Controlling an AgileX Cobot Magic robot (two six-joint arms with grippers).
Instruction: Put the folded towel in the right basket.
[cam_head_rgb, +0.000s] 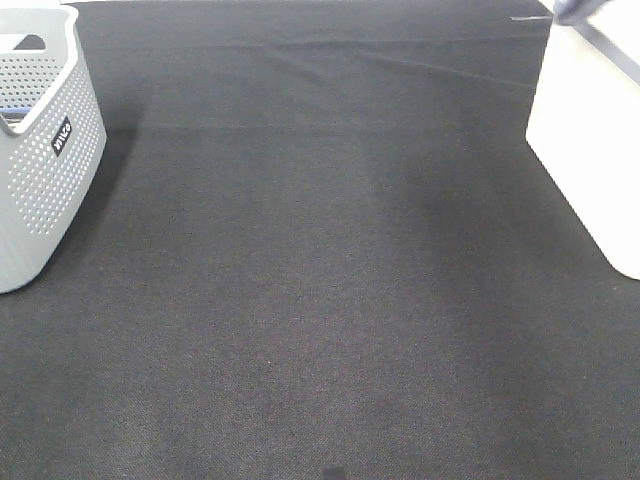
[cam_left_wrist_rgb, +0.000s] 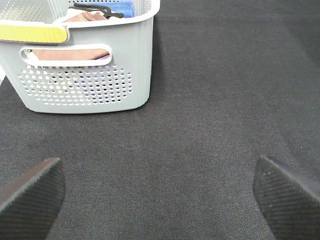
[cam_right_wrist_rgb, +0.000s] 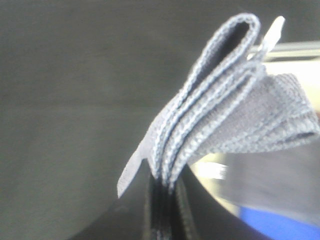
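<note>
The left pincer (cam_left_wrist_rgb: 160, 195) hangs over the black worktop (cam_head_rgb: 320, 300). Its two black fingertips (cam_left_wrist_rgb: 30, 195) are wide apart and hold nothing. Past it, by the left edge near the far left corner, stands a grey basket (cam_head_rgb: 45, 170) full of little holes. Inside it lie a brown cloth (cam_left_wrist_rgb: 70, 53) and a blue cloth (cam_left_wrist_rgb: 122, 7). A yellow strip (cam_left_wrist_rgb: 32, 33) rests on its rim. At the right edge, toward the far right corner, stands the white right basket (cam_head_rgb: 590, 150). The right pincer (cam_right_wrist_rgb: 162, 200) is squeezed tight on the folded towel (cam_right_wrist_rgb: 225, 115). The towel is grey, its layers are pinched together, and it is held up off the worktop. A small white tag (cam_right_wrist_rgb: 131, 172) sticks out of it. Behind it all there is blurry white and blue at the lower right, but I cannot tell what it hangs over.
</note>
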